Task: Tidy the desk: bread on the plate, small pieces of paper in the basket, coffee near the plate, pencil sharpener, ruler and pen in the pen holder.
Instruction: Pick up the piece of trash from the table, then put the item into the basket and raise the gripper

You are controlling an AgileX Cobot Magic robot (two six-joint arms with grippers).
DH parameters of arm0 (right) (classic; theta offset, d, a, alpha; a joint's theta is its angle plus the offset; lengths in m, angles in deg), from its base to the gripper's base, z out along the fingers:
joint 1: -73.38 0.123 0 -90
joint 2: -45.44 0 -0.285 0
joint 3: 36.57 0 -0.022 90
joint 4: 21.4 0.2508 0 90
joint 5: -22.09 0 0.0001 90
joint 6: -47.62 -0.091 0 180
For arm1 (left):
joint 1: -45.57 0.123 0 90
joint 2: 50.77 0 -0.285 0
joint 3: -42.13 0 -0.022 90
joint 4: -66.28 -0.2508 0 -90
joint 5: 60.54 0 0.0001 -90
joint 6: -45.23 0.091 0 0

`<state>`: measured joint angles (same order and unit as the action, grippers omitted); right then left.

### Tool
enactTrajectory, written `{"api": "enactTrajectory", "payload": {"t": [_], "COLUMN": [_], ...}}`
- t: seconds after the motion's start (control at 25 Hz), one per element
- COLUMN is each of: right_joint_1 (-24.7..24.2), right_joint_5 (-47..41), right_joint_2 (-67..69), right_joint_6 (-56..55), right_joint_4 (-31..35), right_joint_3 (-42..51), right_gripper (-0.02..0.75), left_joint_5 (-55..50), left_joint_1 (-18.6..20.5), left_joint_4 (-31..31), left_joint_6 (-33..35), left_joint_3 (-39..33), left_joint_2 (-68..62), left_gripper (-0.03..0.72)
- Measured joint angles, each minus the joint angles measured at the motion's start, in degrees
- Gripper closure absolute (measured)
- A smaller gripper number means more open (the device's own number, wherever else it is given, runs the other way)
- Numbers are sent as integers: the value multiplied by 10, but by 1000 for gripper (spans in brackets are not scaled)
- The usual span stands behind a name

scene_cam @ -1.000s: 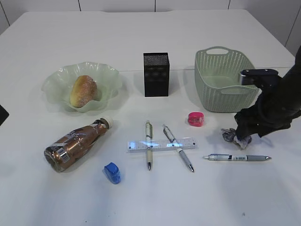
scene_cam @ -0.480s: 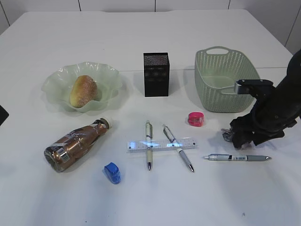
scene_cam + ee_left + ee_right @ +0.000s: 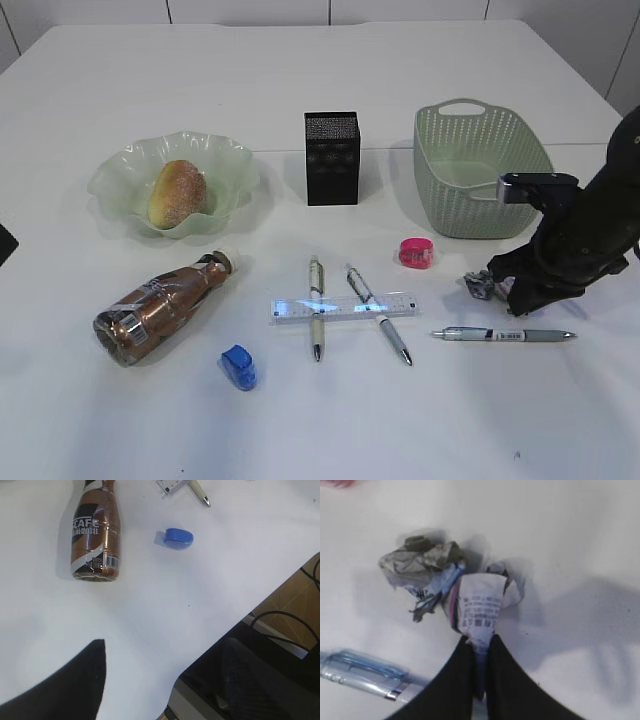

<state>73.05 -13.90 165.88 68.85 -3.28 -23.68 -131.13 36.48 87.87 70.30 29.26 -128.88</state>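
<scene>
My right gripper (image 3: 503,291) is shut on a crumpled piece of printed paper (image 3: 476,606) and holds it low over the table, right of a second wad (image 3: 420,562). The paper also shows in the exterior view (image 3: 480,287), in front of the green basket (image 3: 480,190). The bread (image 3: 178,192) lies on the green plate (image 3: 118,175). The coffee bottle (image 3: 160,305) lies on its side. A ruler (image 3: 345,307) rests across two pens (image 3: 317,325) (image 3: 380,318). A third pen (image 3: 505,334) lies near my right gripper. One finger of my left gripper (image 3: 80,680) shows, open and empty.
The black pen holder (image 3: 332,157) stands at the back middle. A pink sharpener (image 3: 416,252) and a blue sharpener (image 3: 239,366) lie on the table. The left wrist view shows the bottle (image 3: 96,535), the blue sharpener (image 3: 178,538) and the table's edge (image 3: 240,617).
My right arm has dropped lower. Its jaws have shut on the paper, and the wad now pokes out on the left.
</scene>
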Motion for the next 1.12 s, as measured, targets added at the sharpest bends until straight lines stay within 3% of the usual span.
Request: {"api": "enactTrajectory", "payload": {"t": [0.12,0.56,0.96,1.12], "right_joint_1": [0,0,0,0], "right_joint_5": [-36,-96,-73,-2], "right_joint_2": [0,-104,-141,-124], "right_joint_6": [0,0,0,1], "right_joint_4": [0,0,0,5], "right_joint_3": [-13,-33,-86,-137], "right_gripper": [710,715,716,717], "left_joint_5": [0,0,0,0], "left_joint_1": [0,0,0,0], "left_joint_4": [0,-1,-1,-1], "left_joint_6": [0,0,0,0], "left_joint_3": [0,0,0,0], "left_joint_2": [0,0,0,0], "left_gripper": [179,179,179,179]}}
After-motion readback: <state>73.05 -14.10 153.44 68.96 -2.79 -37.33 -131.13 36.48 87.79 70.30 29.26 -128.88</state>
